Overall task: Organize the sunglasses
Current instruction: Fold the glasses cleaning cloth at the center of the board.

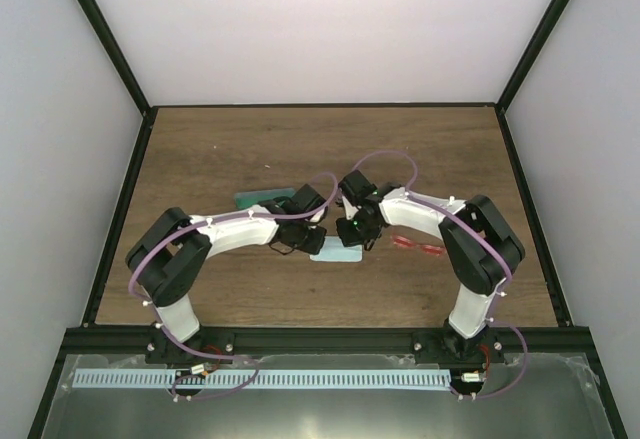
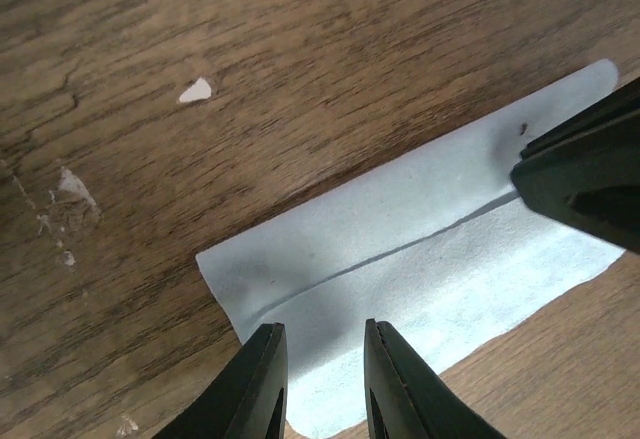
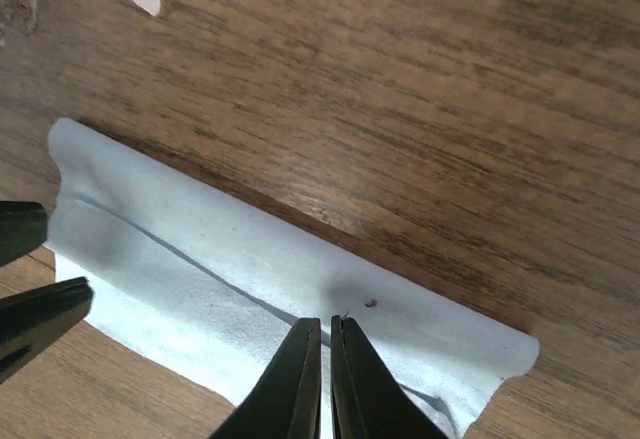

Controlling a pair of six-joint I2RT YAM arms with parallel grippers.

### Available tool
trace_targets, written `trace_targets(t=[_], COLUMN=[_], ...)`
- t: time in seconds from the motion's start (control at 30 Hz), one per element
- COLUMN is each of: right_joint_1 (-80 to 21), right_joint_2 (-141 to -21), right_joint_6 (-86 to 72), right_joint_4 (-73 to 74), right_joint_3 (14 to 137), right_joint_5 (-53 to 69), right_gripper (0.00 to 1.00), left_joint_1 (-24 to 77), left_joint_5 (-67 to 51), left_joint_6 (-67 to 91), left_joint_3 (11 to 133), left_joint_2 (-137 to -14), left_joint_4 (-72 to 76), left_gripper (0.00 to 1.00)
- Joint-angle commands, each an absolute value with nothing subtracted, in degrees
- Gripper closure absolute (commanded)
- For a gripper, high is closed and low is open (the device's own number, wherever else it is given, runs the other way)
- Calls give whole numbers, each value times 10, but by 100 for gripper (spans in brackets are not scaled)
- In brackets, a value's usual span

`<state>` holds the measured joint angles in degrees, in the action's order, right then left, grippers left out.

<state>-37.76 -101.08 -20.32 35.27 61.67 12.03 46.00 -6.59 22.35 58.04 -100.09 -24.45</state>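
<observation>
The red thin-framed sunglasses (image 1: 418, 246) lie on the table right of centre, beside the right arm and apart from both grippers. A light blue cloth (image 1: 335, 253) lies folded at the centre, and both grippers meet over it. My left gripper (image 2: 325, 334) is open and empty, with its jaws low over one end of the cloth (image 2: 400, 259). My right gripper (image 3: 325, 324) is shut to a thin slit at the edge of the cloth's top layer (image 3: 230, 279) and seems to pinch it. The dark green case (image 1: 262, 199) lies behind the left gripper (image 1: 300, 241).
The wooden table (image 1: 300, 149) is bounded by black frame rails and white walls. The two arms cross the middle of the table and meet near the right gripper (image 1: 352, 237). Small white flecks (image 2: 196, 89) mark the wood.
</observation>
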Motion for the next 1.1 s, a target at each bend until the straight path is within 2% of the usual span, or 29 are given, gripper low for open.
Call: trace_targets(t=[0.0,0.4,1.07], right_joint_1=[-383,-388,-420], right_joint_2=[-1003,-969,-959], right_joint_6=[-195,-208,-213], right_joint_4=[341,340,370], right_joint_3=[596,555,562], right_joint_5=[134,157,187], right_gripper=[95,95,94], left_joint_1=[462,464,463], left_joint_5=[-58,-82,-88], left_joint_6=[229,235,232], left_joint_3=[610,643,636], left_joint_2=[-997,-1079,-1100], left_joint_4=[-247,-217,-210], left_gripper=[76,76,76])
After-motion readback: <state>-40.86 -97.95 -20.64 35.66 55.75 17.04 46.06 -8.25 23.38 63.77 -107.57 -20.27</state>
